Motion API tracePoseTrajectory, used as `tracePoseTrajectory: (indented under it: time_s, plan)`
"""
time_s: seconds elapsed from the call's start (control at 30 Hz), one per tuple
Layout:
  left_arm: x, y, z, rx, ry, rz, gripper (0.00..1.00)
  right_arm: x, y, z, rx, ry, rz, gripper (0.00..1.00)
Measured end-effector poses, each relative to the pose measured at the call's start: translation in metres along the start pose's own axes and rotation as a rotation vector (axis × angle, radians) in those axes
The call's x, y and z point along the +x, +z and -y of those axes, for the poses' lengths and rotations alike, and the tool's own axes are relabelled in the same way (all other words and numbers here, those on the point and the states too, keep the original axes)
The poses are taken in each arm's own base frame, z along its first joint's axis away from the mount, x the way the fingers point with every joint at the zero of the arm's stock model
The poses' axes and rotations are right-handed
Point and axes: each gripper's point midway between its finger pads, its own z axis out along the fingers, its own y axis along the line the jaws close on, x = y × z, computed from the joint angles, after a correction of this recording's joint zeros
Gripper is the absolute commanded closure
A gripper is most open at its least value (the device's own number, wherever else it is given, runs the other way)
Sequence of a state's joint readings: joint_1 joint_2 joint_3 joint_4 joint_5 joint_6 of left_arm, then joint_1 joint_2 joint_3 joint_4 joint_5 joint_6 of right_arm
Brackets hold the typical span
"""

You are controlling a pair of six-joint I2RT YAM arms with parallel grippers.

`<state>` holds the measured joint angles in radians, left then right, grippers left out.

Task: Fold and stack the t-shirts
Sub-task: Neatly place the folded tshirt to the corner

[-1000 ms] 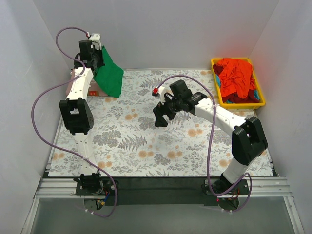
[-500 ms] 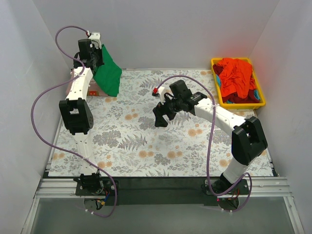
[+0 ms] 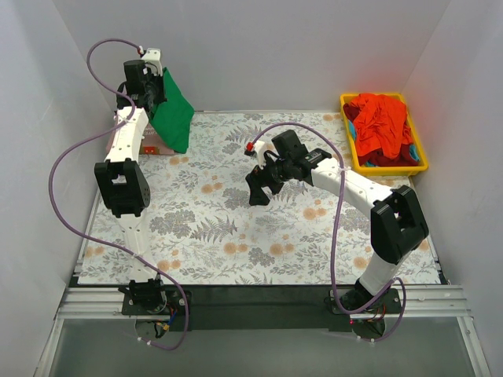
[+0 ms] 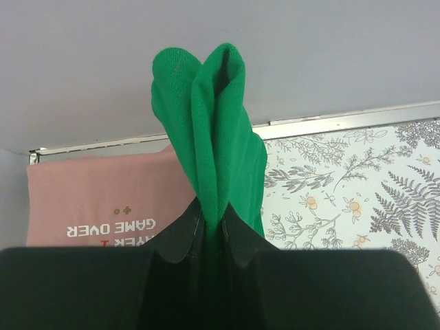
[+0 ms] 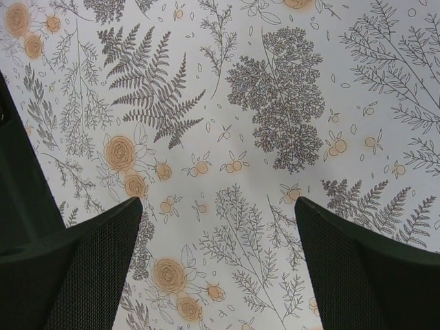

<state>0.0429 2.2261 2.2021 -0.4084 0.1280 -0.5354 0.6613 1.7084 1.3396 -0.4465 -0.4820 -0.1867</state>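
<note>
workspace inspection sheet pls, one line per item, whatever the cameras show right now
surface: floral table covering lies flat
job's things: green t-shirt hangs from left claw; pink t-shirt lies flat at far left corner; red-orange t-shirts heaped in yellow bin
clutter: nothing seen
claws: left claw shut on green t-shirt, raised; right claw open, empty, above the covering
cables: purple cables loop loosely along both arms
surroundings: white walls on three sides
</note>
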Motion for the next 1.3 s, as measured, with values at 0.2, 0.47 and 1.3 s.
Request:
tracePoseTrajectory:
  time_s: [0.2,0.47,1.3]
  plan:
    - [-0.002,-0.002,-0.001,-0.001,0.022,0.001,1.00,-0.001,0.000,0.000,0.000,0.000,0.001,0.02]
    - [-0.015,-0.015,-0.014,-0.017,0.058,0.020,1.00,-0.001,0.000,0.000,0.000,0.000,0.001,0.02]
    - [0.031,0.004,-0.088,-0.039,0.108,-0.038,1.00,0.010,0.015,0.007,-0.008,0.034,-0.039,0.02]
